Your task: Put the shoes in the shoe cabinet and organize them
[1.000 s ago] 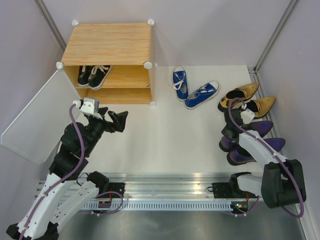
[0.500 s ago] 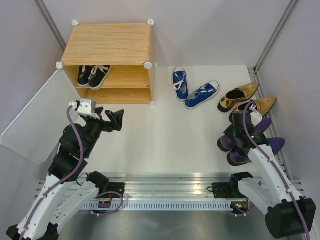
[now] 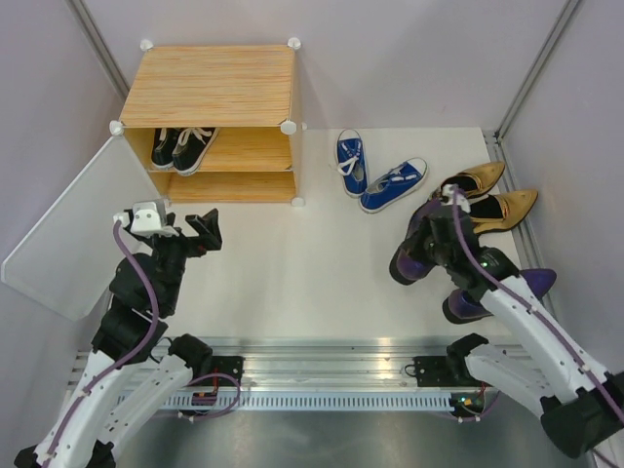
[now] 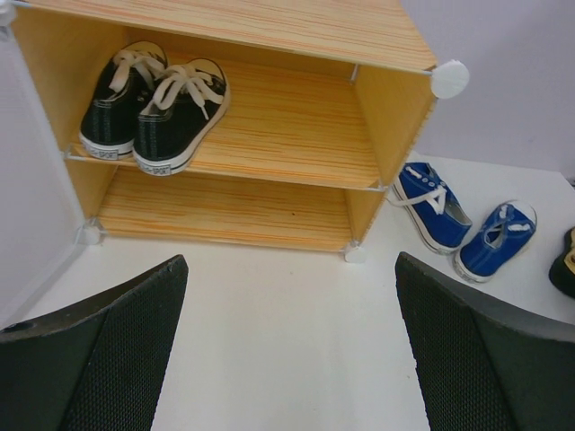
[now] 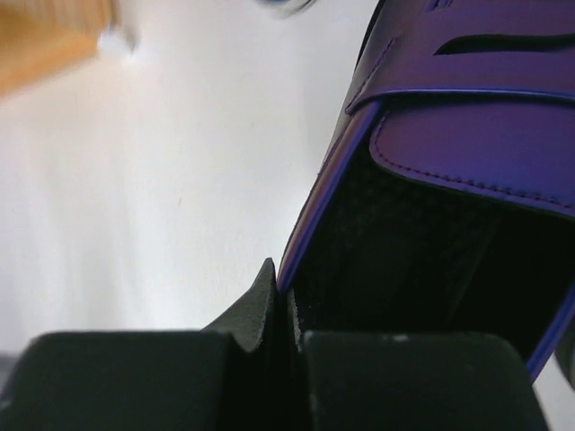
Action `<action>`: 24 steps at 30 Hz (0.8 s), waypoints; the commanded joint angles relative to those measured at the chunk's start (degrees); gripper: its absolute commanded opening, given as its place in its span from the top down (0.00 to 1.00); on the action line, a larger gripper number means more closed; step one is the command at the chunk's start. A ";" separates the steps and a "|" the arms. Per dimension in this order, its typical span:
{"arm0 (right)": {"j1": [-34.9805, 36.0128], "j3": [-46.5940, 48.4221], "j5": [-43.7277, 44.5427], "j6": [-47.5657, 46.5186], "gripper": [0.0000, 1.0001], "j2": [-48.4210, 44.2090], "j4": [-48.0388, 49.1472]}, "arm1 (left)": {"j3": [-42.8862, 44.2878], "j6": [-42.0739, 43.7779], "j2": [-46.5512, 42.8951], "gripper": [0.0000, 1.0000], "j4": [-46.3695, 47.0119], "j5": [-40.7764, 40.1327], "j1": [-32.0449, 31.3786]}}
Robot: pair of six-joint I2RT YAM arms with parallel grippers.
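Right gripper (image 3: 436, 236), seen from above, is clenched on one purple heel (image 3: 411, 261), which looks raised and tilted, well right of the cabinet (image 3: 214, 88) and nearer the arms than its front. Its mate (image 3: 499, 291) and the gold heels (image 3: 487, 193) lie further right of the cabinet, and the blue sneakers (image 3: 375, 175) are just beside its right wall. Left gripper (image 3: 200, 234) hovers before the cabinet's front, jaws spread wide and holding nothing. The door (image 3: 58, 234) hangs open at the cabinet's left.

Left wrist view: black sneakers (image 4: 153, 103) sit at the left end of the cabinet's upper shelf. Both openings are low, so a heel carried in tilted could catch a shelf edge or the right front post.

Right wrist view: the jaws pinch only the thin rim of the heel's opening, one finger inside. Such a narrow hold may let the shoe pivot or slide out on the way to the cabinet. A hanging toe could also knock the blue sneakers, which lie on the path toward its right side.
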 commanded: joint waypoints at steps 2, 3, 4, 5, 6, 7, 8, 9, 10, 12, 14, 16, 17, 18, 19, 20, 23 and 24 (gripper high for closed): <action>17.28 4.59 3.06 -2.67 0.99 6.41 10.36 | -1.36 3.23 -1.14 0.01 3.98 -9.92 0.23; 20.21 5.12 4.56 -2.41 0.99 9.73 11.85 | -1.54 3.41 -1.06 0.01 4.33 -10.27 0.40; 26.42 5.82 6.31 -2.40 0.99 11.59 12.38 | -1.63 3.58 -1.06 0.01 4.50 -10.62 0.49; 29.35 7.48 9.90 -2.49 0.99 13.44 13.17 | -1.80 3.85 -0.97 0.01 4.51 -10.63 0.66; 32.08 8.54 11.06 -2.49 0.99 17.46 13.44 | -1.89 4.11 -1.06 0.01 4.68 -10.80 0.75; 36.37 9.51 11.68 -2.32 0.99 19.67 13.88 | -1.98 4.29 -0.97 0.00 4.86 -11.06 0.75; 38.06 11.43 11.78 -2.23 0.99 21.70 15.01 | -2.15 4.55 -1.06 0.01 4.86 -11.33 0.84; 39.39 12.32 11.52 -1.97 0.99 25.72 15.63 | -2.42 4.81 -1.14 0.01 5.29 -11.85 0.84; 41.49 14.24 11.08 -2.14 0.99 27.59 16.42 | -2.51 5.08 -1.32 0.01 5.56 -12.12 0.84; 43.00 16.10 10.64 -2.49 0.99 32.93 18.10 | -3.29 5.43 -1.93 0.01 6.17 -12.64 0.93; 43.71 18.73 9.85 -3.10 0.99 36.11 19.85 | -3.74 5.69 -2.46 0.01 7.23 -12.91 0.93; 43.71 21.89 8.97 -3.37 0.99 40.34 20.91 | -4.09 5.96 -2.81 0.00 7.75 -12.91 1.02; 43.71 23.04 9.14 -3.46 0.99 41.83 20.91 | -4.26 6.13 -2.73 0.01 7.84 -12.91 1.02; 43.71 24.18 9.32 -3.37 0.99 44.54 20.91 | -4.27 6.39 -2.64 0.00 7.93 -12.91 1.02; 43.71 26.46 10.27 -3.02 0.99 45.79 21.00 | -4.27 6.40 -2.55 0.01 7.85 -12.91 1.02; 43.71 27.44 10.81 -1.71 0.99 48.32 21.00 | -4.27 6.40 -2.55 0.01 7.93 -12.82 1.02; 43.79 30.78 13.09 1.54 0.99 51.85 21.00 | -4.18 6.40 -2.55 0.01 7.76 -12.21 1.11; 43.71 31.83 13.36 3.12 0.99 54.39 21.00 | -4.18 6.31 -2.55 0.00 7.84 -11.95 1.11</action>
